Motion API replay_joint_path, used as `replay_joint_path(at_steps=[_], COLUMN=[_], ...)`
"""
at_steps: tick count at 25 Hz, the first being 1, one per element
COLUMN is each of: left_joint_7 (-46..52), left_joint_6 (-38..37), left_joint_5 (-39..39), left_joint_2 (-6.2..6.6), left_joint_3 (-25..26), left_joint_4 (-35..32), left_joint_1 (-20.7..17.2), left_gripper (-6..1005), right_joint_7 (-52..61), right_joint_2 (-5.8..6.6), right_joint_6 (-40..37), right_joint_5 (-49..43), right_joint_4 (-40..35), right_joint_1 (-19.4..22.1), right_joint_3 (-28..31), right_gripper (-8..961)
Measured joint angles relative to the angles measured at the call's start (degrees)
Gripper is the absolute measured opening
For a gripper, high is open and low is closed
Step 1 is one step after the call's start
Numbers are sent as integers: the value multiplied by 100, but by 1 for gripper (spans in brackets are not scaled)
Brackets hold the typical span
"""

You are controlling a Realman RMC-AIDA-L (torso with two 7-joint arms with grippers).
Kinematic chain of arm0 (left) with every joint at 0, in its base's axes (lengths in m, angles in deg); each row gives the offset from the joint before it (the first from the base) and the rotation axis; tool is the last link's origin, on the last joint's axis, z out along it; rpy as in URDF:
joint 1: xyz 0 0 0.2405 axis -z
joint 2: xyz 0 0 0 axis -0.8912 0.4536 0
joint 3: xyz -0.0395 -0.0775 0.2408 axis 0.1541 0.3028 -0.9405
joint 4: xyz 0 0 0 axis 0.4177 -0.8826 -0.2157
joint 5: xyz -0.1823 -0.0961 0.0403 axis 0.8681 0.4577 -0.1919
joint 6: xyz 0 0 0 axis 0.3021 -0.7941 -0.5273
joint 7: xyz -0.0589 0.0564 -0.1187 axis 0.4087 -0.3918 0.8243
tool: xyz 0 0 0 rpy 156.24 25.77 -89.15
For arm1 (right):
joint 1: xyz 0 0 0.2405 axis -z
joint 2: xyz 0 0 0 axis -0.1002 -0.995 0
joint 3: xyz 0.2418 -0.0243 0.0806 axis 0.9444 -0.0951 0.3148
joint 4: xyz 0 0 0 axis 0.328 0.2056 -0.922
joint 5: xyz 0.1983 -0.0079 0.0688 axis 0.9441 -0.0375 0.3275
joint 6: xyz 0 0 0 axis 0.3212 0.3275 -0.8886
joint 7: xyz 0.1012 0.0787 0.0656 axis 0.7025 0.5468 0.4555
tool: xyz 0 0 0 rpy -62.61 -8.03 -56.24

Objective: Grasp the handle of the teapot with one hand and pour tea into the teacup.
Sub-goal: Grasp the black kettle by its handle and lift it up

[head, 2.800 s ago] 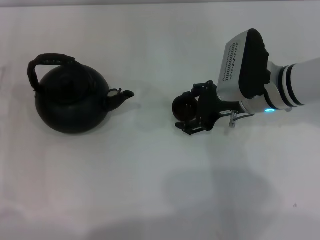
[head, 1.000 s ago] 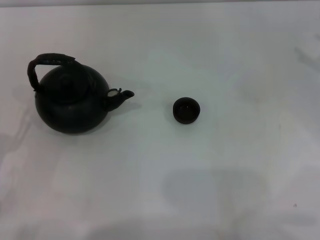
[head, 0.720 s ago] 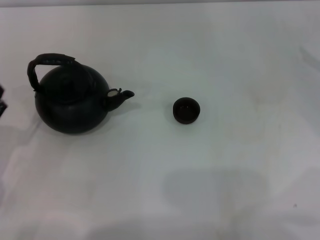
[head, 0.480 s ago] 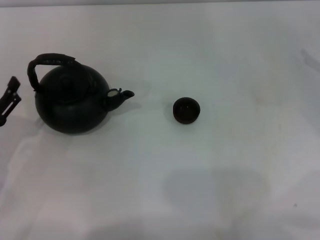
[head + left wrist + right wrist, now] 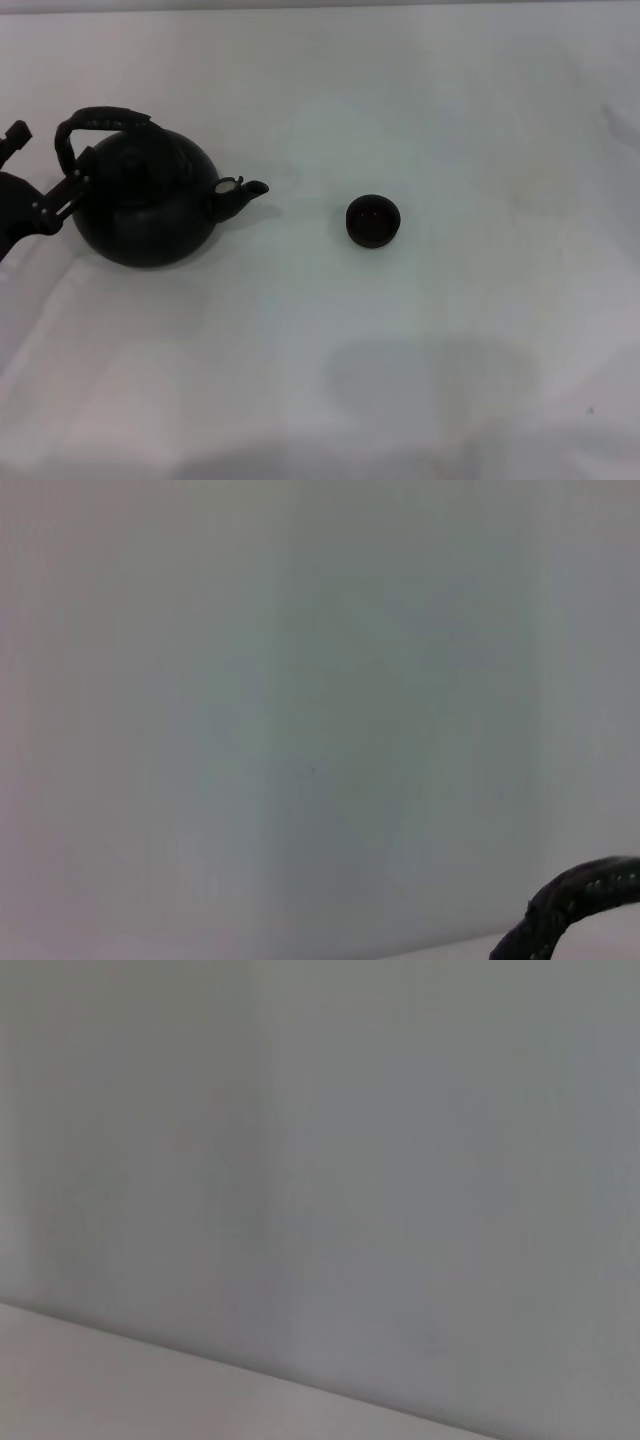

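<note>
While the teacup (image 5: pixel 373 220) sits well apart beyond the spout, the left gripper (image 5: pixel 45 160), fingers spread apart, reaches beside the teapot (image 5: pixel 145 200) handle (image 5: pixel 90 130).

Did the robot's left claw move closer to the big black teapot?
Yes. The left gripper came in from the table's left edge toward the teapot, which stayed put, and now straddles the left end of its handle.

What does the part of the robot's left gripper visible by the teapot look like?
Only part of the left gripper shows in the head view, at the picture's left edge: black, with thin straight fingers joined by small pale pins to a rounded black base. No cables or markings are visible. The right arm is out of view.
</note>
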Motion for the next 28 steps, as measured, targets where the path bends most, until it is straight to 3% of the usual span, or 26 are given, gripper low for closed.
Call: replay_joint_path(at_steps=[11, 28], left_joint_7=[106, 263], left_joint_6=[53, 72], left_joint_5=[-57, 141], left_joint_2=[-16, -55], left_joint_3=[0, 59], left_joint_4=[-73, 150], left_joint_1=[21, 54], left_gripper=[866, 205], right_joint_7=[-4, -89], right_joint_2=[3, -37], right_joint_6=[-316, -483], right_joint_5=[-17, -15], right_joint_4=[71, 149], right_joint_1=[-82, -109], right_joint_3=[-53, -59], right_gripper=[850, 849])
